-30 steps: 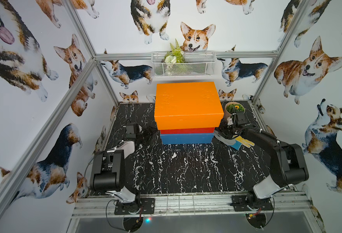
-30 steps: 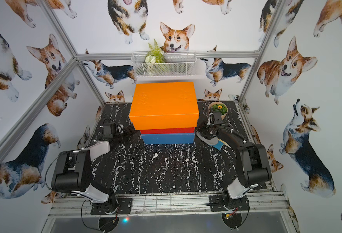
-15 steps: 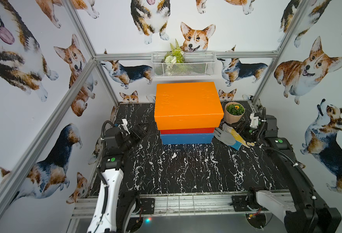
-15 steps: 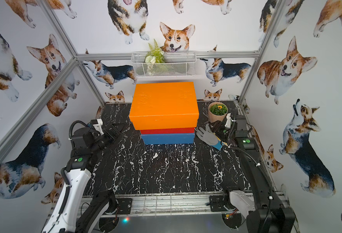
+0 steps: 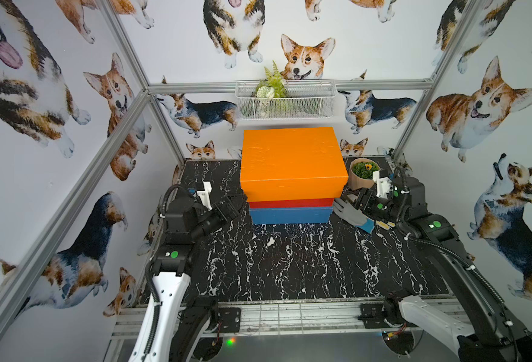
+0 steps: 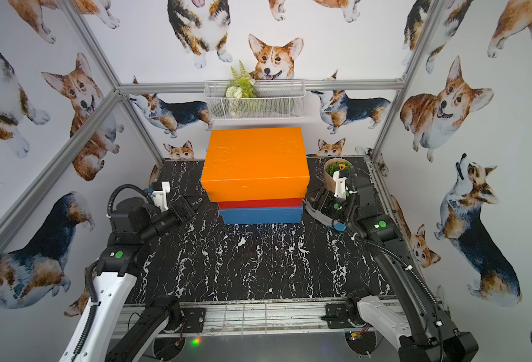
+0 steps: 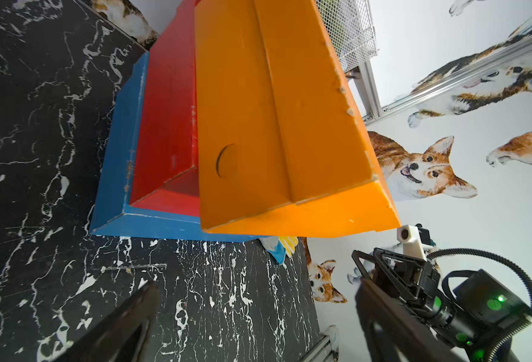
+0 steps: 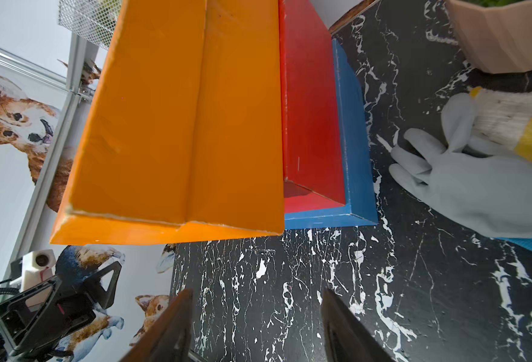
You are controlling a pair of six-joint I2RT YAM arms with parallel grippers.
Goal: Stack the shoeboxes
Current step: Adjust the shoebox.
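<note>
The three shoeboxes stand in one pile at the back middle of the table in both top views. The orange one (image 5: 291,163) (image 6: 255,163) is on top, the red (image 5: 291,203) (image 6: 260,203) under it and the blue (image 5: 289,215) (image 6: 261,215) at the bottom. The orange box overhangs the red towards the front and left. My left gripper (image 5: 235,203) (image 7: 257,283) hovers by the pile's left side, open and empty. Off the right side, my right gripper (image 5: 352,199) (image 8: 257,291) is open too, with nothing between its fingers. Neither touches a box.
A beige flower pot (image 5: 363,174) stands at the back right. A grey glove (image 5: 351,214) (image 8: 478,194) lies on the table under the right gripper, beside the blue box. A wire basket (image 5: 285,100) with a plant hangs on the back wall.
Both arms have lifted from a low, folded pose and now reach in from higher up. Both pairs of jaws have spread wider. The pile of boxes has not moved.
</note>
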